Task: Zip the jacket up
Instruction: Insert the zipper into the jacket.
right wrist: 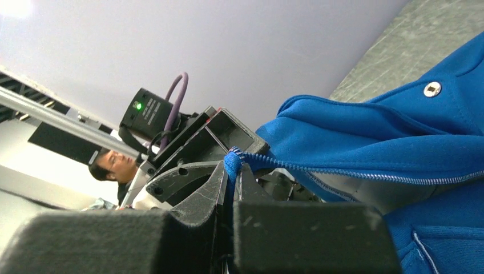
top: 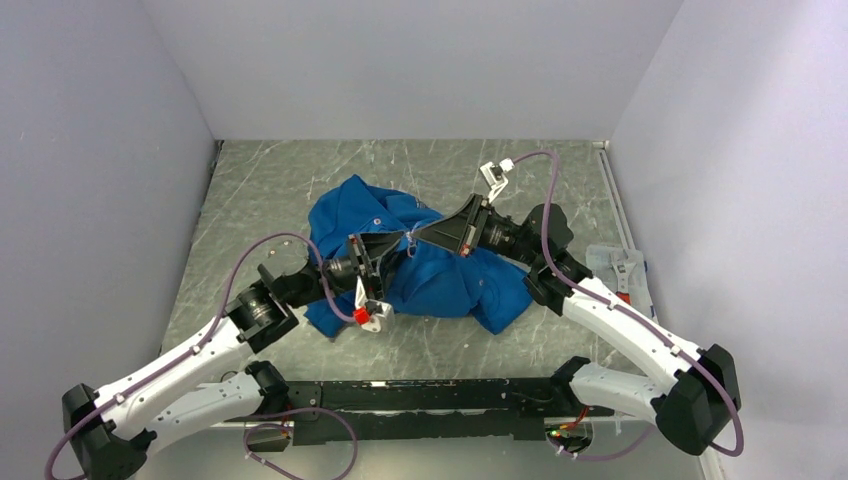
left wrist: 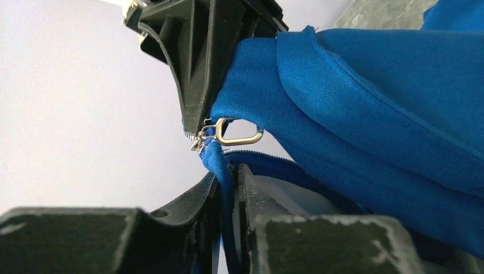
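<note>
Right gripper (right wrist: 231, 171) pinches the toothed zip-tape end of the jacket (top: 450, 280); left gripper (left wrist: 227, 176) straddles the soft blue edge under the silvery oval pull (left wrist: 240, 136), grip unclear; jacket lies crumpled mid-table (top: 270, 190), scratched grey surface all round.

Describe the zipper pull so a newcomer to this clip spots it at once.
On the grey table lies a crumpled blue jacket. Follow the right hand to its black tip pinching the cloth: the zipper pull sits right at that tip. It is a small open silver loop, unlike the flat round snap elsewhere on the jacket.
</note>
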`<state>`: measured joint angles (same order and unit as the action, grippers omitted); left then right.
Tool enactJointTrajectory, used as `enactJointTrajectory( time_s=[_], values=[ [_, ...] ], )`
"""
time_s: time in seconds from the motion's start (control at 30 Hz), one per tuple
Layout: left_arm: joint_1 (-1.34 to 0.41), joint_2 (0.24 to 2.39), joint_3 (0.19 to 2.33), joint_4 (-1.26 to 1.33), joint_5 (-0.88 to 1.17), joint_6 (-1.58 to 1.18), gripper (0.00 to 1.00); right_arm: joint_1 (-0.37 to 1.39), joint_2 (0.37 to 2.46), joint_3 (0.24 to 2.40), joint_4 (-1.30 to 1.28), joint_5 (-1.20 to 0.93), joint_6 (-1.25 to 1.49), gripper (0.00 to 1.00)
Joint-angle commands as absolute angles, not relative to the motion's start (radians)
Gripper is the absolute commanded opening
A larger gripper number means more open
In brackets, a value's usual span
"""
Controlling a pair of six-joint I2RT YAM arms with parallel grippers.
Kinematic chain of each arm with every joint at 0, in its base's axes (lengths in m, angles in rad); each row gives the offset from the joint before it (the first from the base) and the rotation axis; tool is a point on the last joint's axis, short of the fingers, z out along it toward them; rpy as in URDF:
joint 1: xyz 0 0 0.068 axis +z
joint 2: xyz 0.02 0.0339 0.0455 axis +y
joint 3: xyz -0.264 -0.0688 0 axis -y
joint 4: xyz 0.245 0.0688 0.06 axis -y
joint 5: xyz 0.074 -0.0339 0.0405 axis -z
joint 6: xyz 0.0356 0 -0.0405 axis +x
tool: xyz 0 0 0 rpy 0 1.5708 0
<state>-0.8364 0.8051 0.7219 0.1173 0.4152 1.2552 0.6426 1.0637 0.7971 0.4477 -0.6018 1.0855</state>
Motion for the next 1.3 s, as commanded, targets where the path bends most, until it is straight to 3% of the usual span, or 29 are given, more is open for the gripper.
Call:
enactJointTrajectory(
  time_s=[0.0,0.43,0.63,0.77,1.07,1.13,1.2,1.27],
  values=[
    [-0.856,0.836,0.771,0.243,0.329,1.197,0.22,0.644,1.069,0.829,0.502,-0.517,1.088,0.00],
    [-0.855,0.836,0.819,0.222,0.228,1.133,0.30,0.648,1.056,0.830,0.496,-0.510,1.086,0.00],
    [-0.857,0.832,0.815,0.212,0.243,1.134,0.29,0.650,1.054,0.828,0.499,-0.504,1.086,0.00],
    [-0.857,0.815,0.801,0.205,0.291,1.141,0.22,0.650,1.061,0.827,0.510,-0.507,1.096,0.00],
    [-0.873,0.787,0.758,0.204,0.372,1.210,0.19,0.651,1.060,0.821,0.507,-0.500,1.098,0.00],
    [-0.873,0.788,0.756,0.205,0.384,1.213,0.13,0.652,1.059,0.820,0.504,-0.499,1.100,0.00],
    [-0.874,0.788,0.752,0.204,0.392,1.219,0.00,0.652,1.060,0.822,0.503,-0.500,1.100,0.00],
    [-0.875,0.792,0.754,0.204,0.385,1.215,0.00,0.652,1.058,0.821,0.501,-0.500,1.098,0.00]
  ],
)
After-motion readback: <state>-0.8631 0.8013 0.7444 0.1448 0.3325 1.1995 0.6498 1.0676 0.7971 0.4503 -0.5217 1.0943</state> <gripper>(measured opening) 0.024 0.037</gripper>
